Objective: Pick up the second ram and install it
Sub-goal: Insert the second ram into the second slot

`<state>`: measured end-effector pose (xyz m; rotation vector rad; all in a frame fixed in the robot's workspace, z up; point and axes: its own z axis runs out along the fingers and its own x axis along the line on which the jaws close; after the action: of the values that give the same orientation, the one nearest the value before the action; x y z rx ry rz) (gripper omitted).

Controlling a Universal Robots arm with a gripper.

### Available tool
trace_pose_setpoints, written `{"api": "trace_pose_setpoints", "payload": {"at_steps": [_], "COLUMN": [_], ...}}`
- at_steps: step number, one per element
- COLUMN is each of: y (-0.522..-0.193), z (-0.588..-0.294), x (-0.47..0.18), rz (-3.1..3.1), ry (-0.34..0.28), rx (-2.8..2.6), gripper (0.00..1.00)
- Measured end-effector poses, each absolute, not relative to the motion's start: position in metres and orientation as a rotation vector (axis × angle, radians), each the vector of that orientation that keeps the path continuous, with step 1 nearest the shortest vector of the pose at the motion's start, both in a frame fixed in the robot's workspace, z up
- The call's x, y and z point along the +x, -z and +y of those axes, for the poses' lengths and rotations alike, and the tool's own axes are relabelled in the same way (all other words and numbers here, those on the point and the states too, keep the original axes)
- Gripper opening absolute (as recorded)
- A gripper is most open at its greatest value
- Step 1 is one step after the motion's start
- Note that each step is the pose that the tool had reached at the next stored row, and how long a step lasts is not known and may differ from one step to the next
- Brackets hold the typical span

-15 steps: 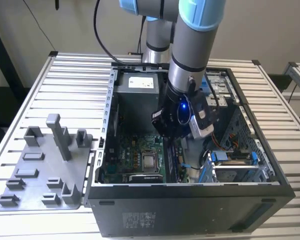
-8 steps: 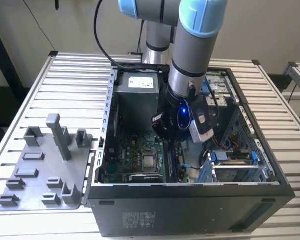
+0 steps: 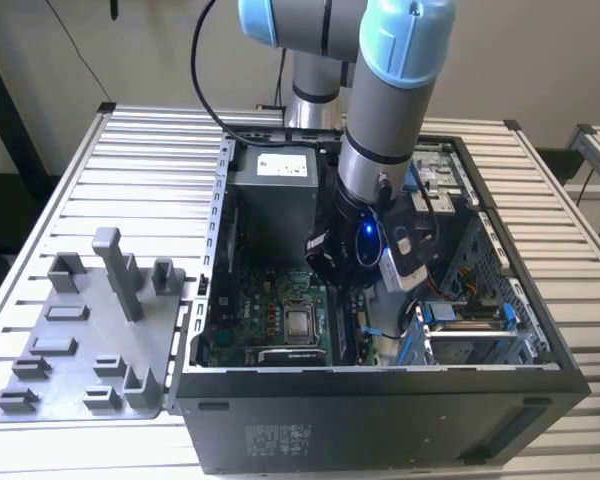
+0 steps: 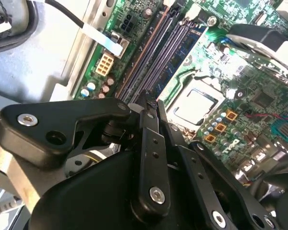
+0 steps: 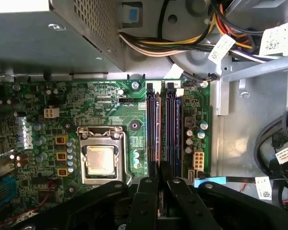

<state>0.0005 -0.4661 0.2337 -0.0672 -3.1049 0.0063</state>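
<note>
My gripper (image 3: pixel 352 272) is down inside the open computer case (image 3: pixel 380 410), right over the motherboard's memory slots (image 5: pixel 152 129). In both wrist views its black fingers stand almost together, fingertips (image 5: pixel 154 171) just above one end of the slots. The gripper (image 4: pixel 150 101) is in line with the long slots (image 4: pixel 149 52). Whether a ram is between the fingers, and whether it touches a slot, I cannot tell.
A blue memory stick (image 5: pixel 172 124) sits in a neighbouring slot. The processor socket (image 5: pixel 101 160) lies beside the slots. A power supply box (image 3: pixel 275 190) and cable bundles (image 5: pixel 182 43) crowd the case's far side. A grey holder plate (image 3: pixel 90 330) with posts stands at the exterior view's left.
</note>
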Motion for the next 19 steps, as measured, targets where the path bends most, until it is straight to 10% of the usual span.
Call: {"api": "trace_pose_setpoints", "payload": {"at_steps": [19], "y": [-0.222], "z": [-0.465], "x": [0.001], "rz": [-3.105], "ry": [-0.006], "rx": [-0.067], "gripper": [0.14]}}
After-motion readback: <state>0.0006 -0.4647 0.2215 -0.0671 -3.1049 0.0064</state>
